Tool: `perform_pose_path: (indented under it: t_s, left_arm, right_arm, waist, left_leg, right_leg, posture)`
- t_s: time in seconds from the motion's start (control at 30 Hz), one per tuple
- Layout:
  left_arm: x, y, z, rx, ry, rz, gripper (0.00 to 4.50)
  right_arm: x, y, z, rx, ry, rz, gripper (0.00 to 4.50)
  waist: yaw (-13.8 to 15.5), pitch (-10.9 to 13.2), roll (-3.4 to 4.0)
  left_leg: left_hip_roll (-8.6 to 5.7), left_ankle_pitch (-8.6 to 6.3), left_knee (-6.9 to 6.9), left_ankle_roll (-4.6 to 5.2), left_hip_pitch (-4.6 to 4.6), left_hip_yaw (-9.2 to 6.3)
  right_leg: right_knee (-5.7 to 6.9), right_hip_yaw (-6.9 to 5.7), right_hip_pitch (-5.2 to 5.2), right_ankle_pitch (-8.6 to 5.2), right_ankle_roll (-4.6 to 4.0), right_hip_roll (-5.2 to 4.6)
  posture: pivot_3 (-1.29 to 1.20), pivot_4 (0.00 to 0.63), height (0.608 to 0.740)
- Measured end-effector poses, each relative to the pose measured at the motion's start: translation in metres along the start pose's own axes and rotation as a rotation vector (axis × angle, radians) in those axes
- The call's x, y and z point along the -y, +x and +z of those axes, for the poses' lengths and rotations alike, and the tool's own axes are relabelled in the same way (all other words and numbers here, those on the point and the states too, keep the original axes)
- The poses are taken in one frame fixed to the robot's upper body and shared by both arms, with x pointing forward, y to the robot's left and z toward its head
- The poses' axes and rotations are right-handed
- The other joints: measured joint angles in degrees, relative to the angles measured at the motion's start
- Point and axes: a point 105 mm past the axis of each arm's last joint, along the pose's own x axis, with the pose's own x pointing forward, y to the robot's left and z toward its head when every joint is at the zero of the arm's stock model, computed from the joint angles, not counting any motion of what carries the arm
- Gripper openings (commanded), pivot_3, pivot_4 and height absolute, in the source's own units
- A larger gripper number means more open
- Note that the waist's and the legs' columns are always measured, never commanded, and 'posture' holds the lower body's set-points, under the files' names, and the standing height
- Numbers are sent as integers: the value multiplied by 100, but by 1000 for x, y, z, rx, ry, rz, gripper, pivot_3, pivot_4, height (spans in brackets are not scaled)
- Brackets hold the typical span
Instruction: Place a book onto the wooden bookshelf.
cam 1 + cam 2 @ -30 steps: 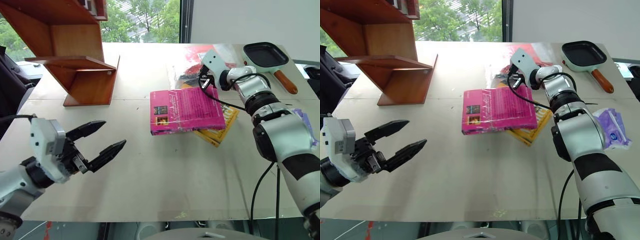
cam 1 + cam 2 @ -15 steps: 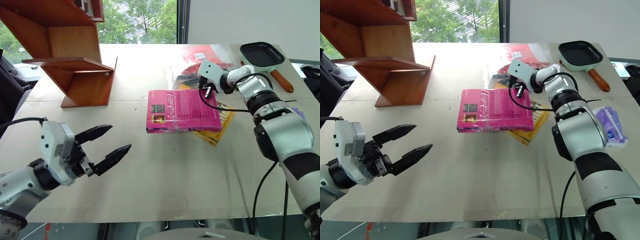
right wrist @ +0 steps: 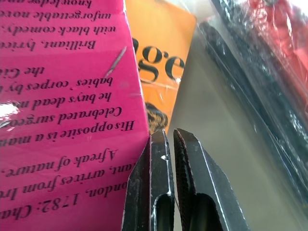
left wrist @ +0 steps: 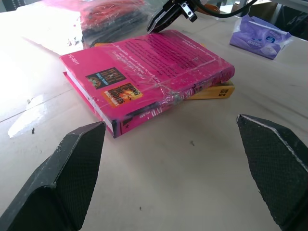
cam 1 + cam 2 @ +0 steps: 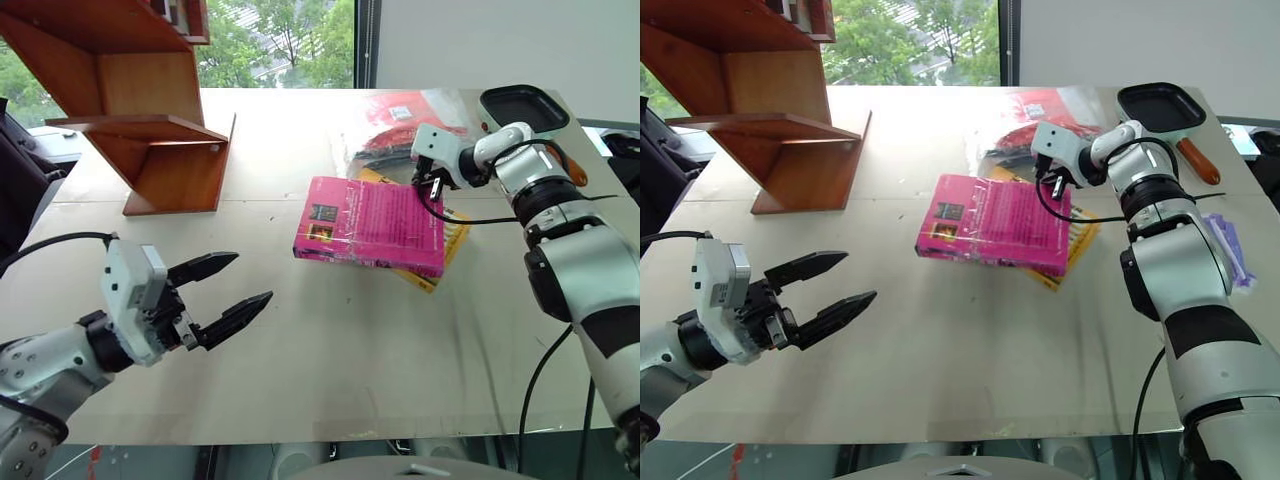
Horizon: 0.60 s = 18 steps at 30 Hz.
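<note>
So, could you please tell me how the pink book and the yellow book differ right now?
The pink book lies on top, its cover in full view, with small picture squares near one corner; the yellow book lies underneath, mostly hidden, showing black script. The right gripper, jaws shut, sits at the pink book's corner, not the yellow book's. Only the yellow book lies flat on the table.

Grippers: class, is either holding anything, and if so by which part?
Nothing is held. The right gripper is shut empty beside a corner of the book; the left gripper is open.
</note>
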Motion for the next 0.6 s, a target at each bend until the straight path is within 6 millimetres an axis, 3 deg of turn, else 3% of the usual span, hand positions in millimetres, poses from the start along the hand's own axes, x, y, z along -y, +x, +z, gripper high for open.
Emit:
perform_pose_path:
  t_s: [0.07,0.17,0.3,0.6]
  left_arm:
    - [1,2,-1,0,-4,-13,4500]
    - [1,3,0,0,5,-21,4500]
    - [-2,3,-1,-2,1,-21,4500]
    - [-2,7,-1,3,-3,-47,4500]
  right_arm:
    - [-6,3,-18,-38,32,12,40]
    - [-4,-1,-24,-57,34,10,40]
    - [-11,-2,-48,-118,74,28,40]
    - [5,-9,-49,-71,128,-89,40]
  waist:
    - [1,1,0]
    - [-19,0,-2]
    - [-23,3,0]
    - [-28,6,0]
  left_leg:
    - [0,0,1,0,-2,0]
    - [0,0,1,-1,5,0]
    - [0,1,1,-1,3,2]
    - [0,1,1,-1,1,4]
  right_leg:
    - [-1,1,0,0,0,-1]
    - [3,3,2,0,0,2]
    - [3,6,0,0,0,1]
    - [1,8,-2,0,0,2]
  posture:
    - [0,150,740]
    - [0,150,740]
    - [0,150,740]
    - [0,150,740]
